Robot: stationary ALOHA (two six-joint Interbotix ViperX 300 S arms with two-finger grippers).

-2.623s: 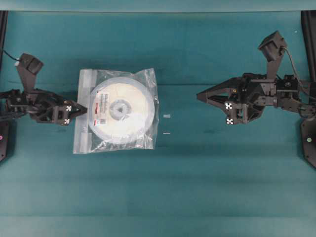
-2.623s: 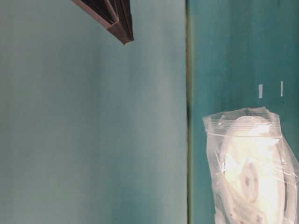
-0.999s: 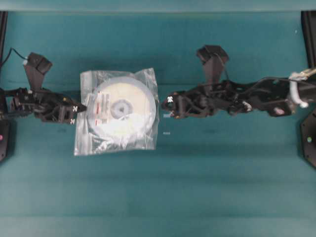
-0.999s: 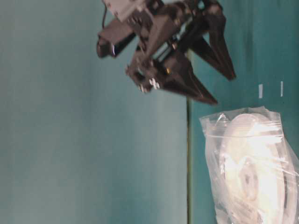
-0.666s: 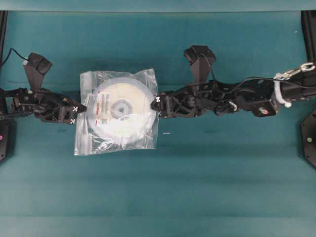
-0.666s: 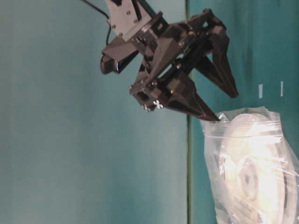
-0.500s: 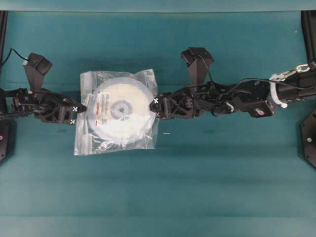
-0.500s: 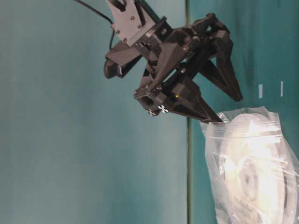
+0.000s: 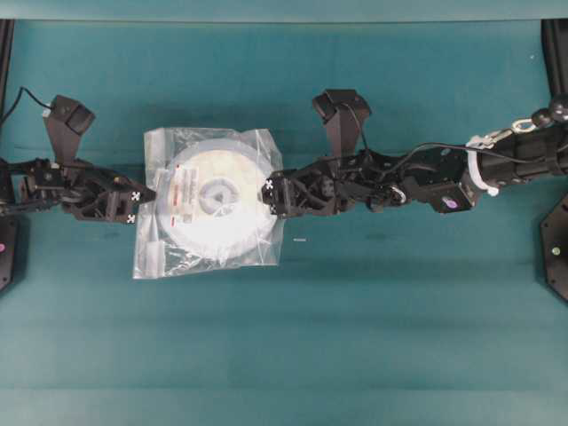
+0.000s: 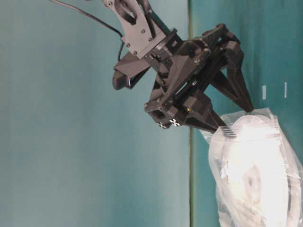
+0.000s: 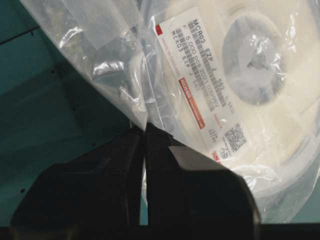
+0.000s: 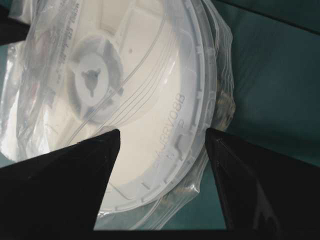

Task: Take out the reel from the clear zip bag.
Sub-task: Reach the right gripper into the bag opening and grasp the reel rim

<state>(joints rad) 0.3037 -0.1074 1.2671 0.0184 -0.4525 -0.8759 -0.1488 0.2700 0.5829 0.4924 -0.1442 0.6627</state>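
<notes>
Since the earlier overhead frame: right claw advanced from far right of frame to the right edge of the clear zip bag; left claw unchanged at the bag's left edge.

Overhead view: bag flat on the teal counter, left of centre, reel inside, label toward the left. Left claw tip touching the bag's left border. Right claw tip overlapping the bag's right border.

Table-level view: right claw spread wide, tips pressed onto the bag at its upper end, one tip either side of the reel's rim.

Left wrist view: left claw shut tight, pinching a fold of bag film beside the label; reel at upper right of frame.

Right wrist view: right claw wide, reel rim between the two tips, still under plastic.

Judged step: bag anchored on the left, reel approached on the right, not yet gripped. Next move calls for closing on the rim and pulling rightward; whether the bag's mouth lies on that side cannot be told.
</notes>
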